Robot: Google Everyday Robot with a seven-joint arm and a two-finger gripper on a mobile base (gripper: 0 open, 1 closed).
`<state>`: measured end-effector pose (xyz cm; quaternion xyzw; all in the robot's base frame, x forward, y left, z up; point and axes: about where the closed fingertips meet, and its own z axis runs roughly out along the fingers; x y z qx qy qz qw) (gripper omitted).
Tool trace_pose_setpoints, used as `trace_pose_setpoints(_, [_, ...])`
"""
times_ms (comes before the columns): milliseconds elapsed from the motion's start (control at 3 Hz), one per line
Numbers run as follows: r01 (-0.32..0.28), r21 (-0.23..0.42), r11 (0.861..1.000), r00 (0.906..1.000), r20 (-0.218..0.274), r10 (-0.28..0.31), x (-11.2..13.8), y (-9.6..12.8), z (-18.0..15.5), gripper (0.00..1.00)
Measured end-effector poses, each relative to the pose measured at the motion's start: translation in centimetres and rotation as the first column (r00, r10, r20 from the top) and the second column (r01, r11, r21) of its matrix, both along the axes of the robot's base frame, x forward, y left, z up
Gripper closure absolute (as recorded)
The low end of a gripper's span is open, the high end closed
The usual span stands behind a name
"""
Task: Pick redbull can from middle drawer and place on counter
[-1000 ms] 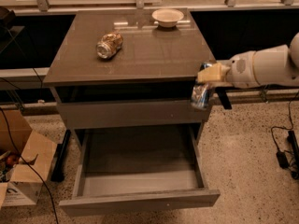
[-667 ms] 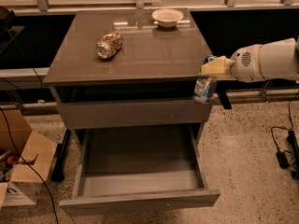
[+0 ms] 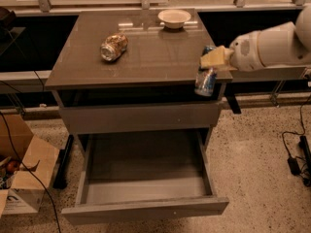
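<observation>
- Your gripper [image 3: 210, 62] sits at the front right corner of the counter [image 3: 155, 62], clamped on the upper part of the blue-and-silver can [image 3: 206, 81].
- At the far left, an open cardboard box [image 3: 29, 169] stands on the floor [image 3: 262, 149], with a dark cable trailing past it.
- On the left half of the counter, a gold-brown can [image 3: 114, 46] lies on its side, well apart from your gripper.
- Below the counter's front edge you see a plain closed front panel [image 3: 141, 118].
- Under that panel the drawer [image 3: 146, 208] is pulled fully out, and its grey bottom is bare.
- Toward the back of the counter, right of centre, stands a small pale bowl [image 3: 174, 17].
- The blue-and-silver can hangs roughly upright, slightly tilted. Its top is above the counter's surface, and its lower end shows below the front edge, just at the corner. You cannot tell whether it touches the counter.
- The white arm [image 3: 272, 42] reaches in from the right edge of the view, level with the counter.
- On the floor at the far right lie dark cables and a plug.
</observation>
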<state>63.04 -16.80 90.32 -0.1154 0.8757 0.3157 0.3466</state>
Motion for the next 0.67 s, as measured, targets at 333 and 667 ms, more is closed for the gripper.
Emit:
trace_pose_setpoints(333, [-0.085, -0.074, 0.994, 0.9937, 0.066, 0.09, 3.1, 3.2, 2.9, 1.0])
trace_pose_setpoints(667, [-0.147, -0.126, 0.981, 0.9824, 0.096, 0.16, 5.9, 6.1, 4.4, 1.0])
